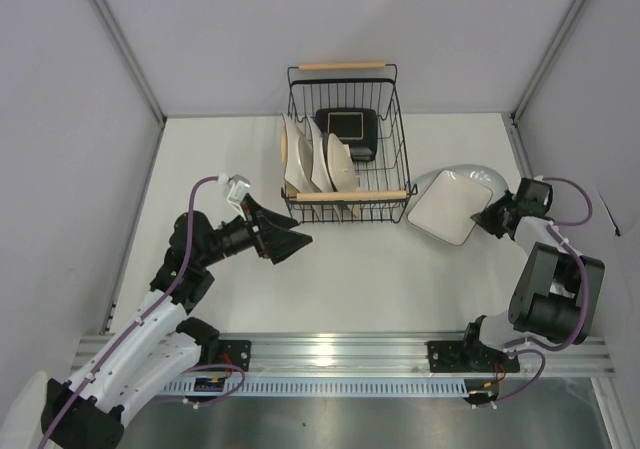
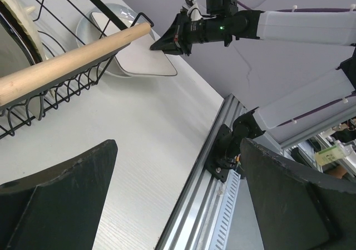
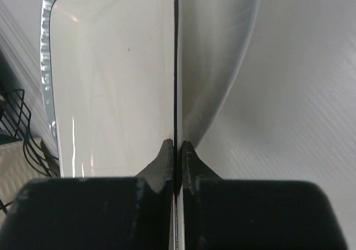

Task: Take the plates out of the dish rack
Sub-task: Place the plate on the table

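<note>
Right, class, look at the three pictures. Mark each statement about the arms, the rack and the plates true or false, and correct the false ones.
1. The right arm has its jaws shut on the rim of the square plate. True.
2. The left arm is holding a plate. False: its jaws are open and empty, near the front left corner of the rack.
3. The rack is empty. False: upright plates and a dark square dish are in it.
4. The square plate is outside the rack, to its right, overlapping a round plate. True.
</note>
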`<state>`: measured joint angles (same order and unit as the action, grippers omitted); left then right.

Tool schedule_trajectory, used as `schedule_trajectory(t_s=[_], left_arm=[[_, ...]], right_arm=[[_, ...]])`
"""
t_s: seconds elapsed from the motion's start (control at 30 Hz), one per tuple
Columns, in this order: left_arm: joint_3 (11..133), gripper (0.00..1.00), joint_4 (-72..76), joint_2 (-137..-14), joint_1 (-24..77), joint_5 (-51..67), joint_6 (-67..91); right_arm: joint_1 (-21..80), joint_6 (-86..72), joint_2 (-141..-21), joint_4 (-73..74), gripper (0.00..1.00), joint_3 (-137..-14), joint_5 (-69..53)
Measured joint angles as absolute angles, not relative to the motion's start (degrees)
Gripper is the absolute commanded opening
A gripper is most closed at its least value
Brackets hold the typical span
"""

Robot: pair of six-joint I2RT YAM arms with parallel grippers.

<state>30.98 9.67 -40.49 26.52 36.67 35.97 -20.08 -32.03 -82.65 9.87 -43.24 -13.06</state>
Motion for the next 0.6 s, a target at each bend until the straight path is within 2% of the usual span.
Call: schedule_trajectory(t_s=[0.27,0.6], left_arm=[[31.00,0.99,9.67,-40.49,26.52,36.56,35.94],[31.20,1.00,9.67,-40.49,26.52,36.36,35.94]], right_arm=[[-20.56,-34.41,-82.15,6.42,0.00,-40.97,-15.00],[-22.65,-40.51,-68.97,5.26,0.00,-31.81,-10.09]])
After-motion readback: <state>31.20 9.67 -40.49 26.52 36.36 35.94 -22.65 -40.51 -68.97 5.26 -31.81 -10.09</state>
